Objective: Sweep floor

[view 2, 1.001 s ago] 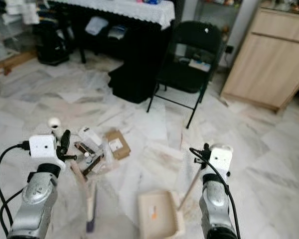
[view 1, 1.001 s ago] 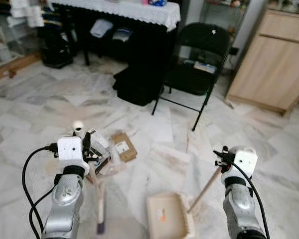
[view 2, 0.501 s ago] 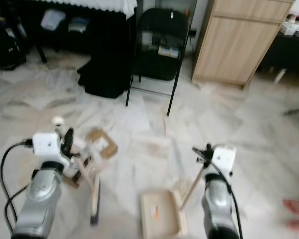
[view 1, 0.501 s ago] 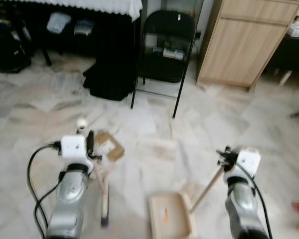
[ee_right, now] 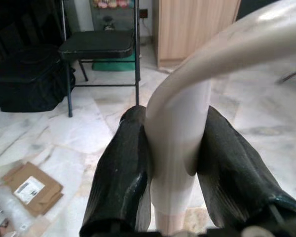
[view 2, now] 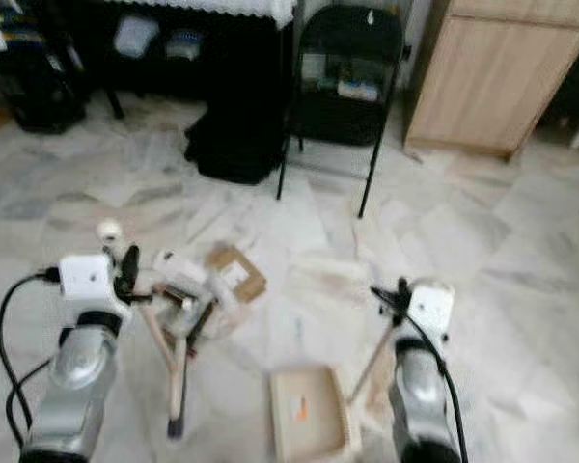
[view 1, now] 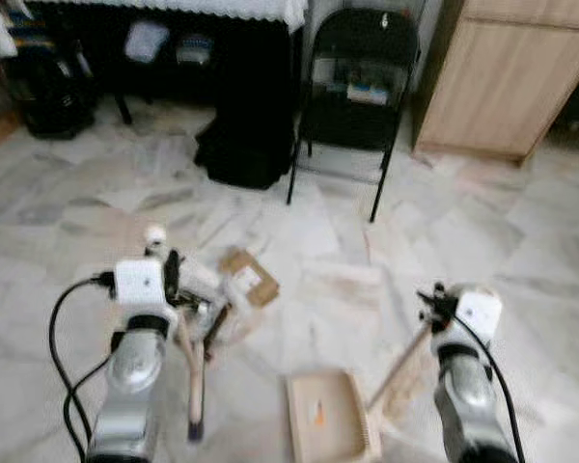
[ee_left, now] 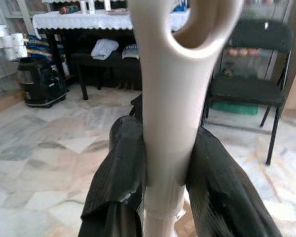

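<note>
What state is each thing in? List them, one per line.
Left gripper: shut on broom handle.
Right gripper: shut on dustpan handle.
Broom: held, head on floor.
Dustpan: flat on floor.
Litter: on floor, unswept.
Chair: unfolded, upright.

The pale marble floor carries a beige dustpan between the two tools (nearer the right one), litter with a brown cardboard piece just beyond the left tool, and a black folding chair farther off.
</note>
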Controlling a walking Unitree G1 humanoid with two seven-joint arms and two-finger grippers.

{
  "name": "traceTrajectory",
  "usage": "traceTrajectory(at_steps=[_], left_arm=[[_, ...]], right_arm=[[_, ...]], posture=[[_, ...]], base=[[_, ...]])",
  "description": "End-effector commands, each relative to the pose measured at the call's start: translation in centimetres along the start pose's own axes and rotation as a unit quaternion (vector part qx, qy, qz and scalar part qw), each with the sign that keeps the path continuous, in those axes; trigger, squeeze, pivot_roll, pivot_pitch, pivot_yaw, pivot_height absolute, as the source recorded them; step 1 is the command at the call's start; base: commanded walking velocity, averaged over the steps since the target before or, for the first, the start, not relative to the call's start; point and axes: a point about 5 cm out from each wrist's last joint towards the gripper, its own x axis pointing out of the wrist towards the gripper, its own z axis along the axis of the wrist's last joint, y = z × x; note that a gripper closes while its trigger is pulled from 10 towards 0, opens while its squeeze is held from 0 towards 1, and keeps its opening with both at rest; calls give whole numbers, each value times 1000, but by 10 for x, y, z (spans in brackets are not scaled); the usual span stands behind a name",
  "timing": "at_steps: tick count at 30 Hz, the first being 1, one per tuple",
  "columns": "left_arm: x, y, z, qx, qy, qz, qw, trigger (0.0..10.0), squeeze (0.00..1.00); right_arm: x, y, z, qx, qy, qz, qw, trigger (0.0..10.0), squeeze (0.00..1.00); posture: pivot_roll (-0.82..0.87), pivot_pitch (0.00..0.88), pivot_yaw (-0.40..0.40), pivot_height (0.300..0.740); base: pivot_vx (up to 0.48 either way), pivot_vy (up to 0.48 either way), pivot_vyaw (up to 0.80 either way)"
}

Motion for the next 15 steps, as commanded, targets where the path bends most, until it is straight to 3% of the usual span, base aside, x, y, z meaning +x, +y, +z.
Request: traceTrajectory(at_steps=[1, 15], left_arm=[[7, 3, 22, -1, -46, 5, 999, 10000, 0], [9, 2, 25, -3, -51, 7, 999, 10000, 0]], right_arm=[[4, 7, 8, 4, -19, 7, 1000, 10000, 0], [3, 8, 7, 7, -17, 6, 1000, 10000, 0]], posture=[[64, 41, -34, 740], [64, 38, -32, 740]], base=[[0, 326, 0], [0, 325, 0]])
